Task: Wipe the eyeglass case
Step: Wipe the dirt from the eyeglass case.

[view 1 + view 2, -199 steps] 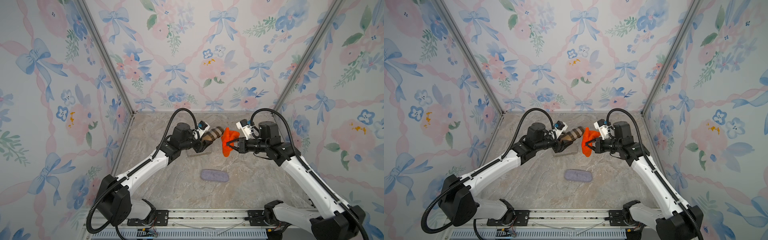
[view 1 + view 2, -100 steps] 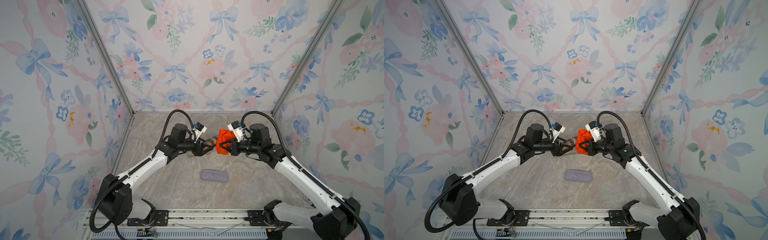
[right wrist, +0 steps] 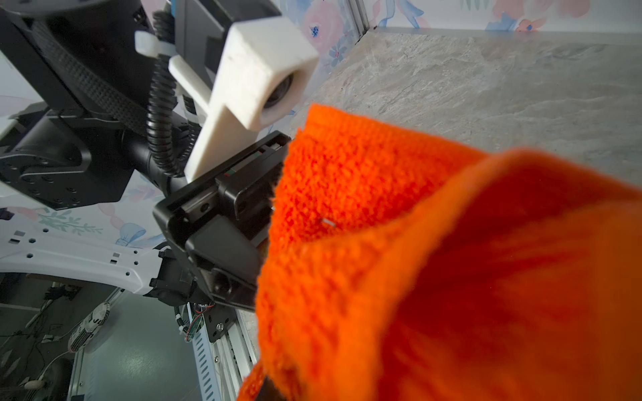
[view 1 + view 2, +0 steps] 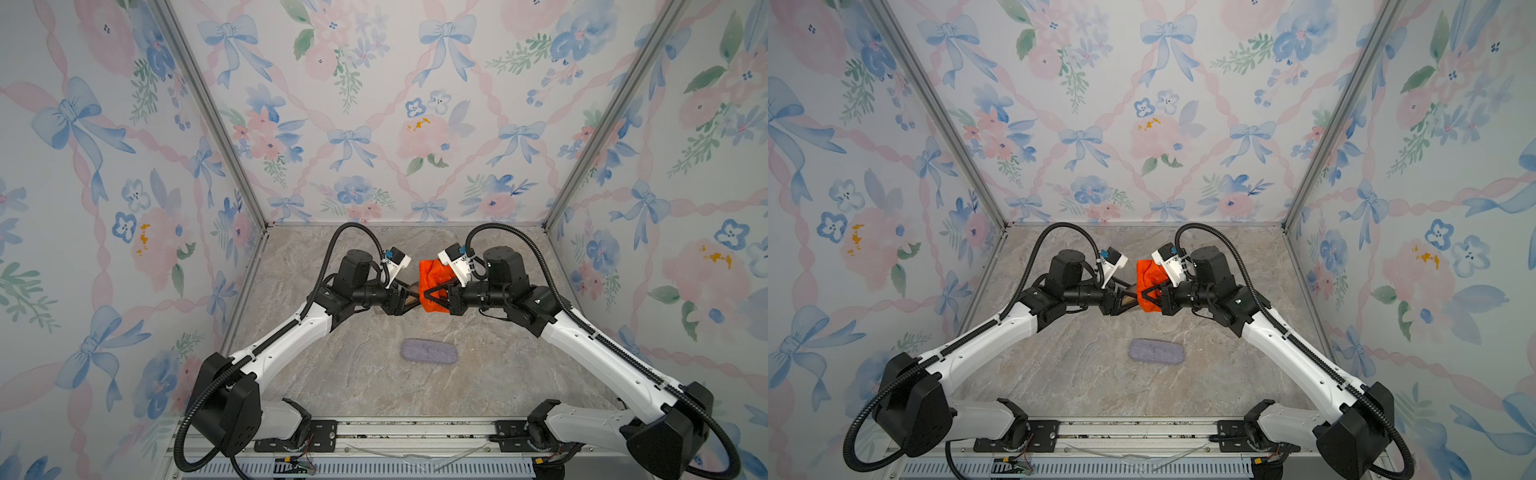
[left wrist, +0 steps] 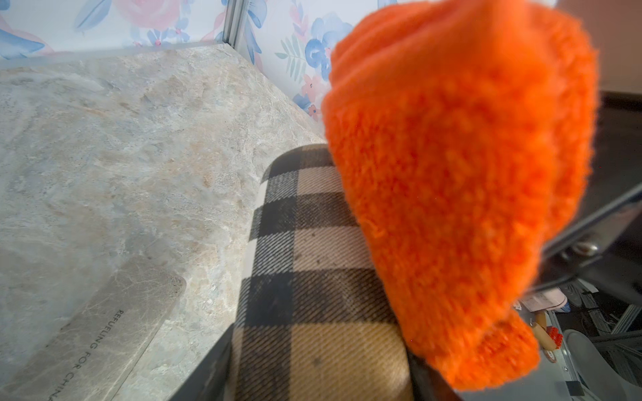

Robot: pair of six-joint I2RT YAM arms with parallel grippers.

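eyeglass case [image 5: 312, 277], the plaid one, hangs above the counter [image 4: 332, 374] toward its back middle, clamped between the left fingers [image 5: 205, 368]. the right fingers [image 4: 436, 291] are clenched on an orange cloth [image 5: 451, 173] that lies against the case's far end. wiping looks under way, with the bare near half likely left to do. a grey fabric pouch [image 4: 429, 352] and a clear printed strip [image 5: 104, 330] lie on the counter, neither in the way.
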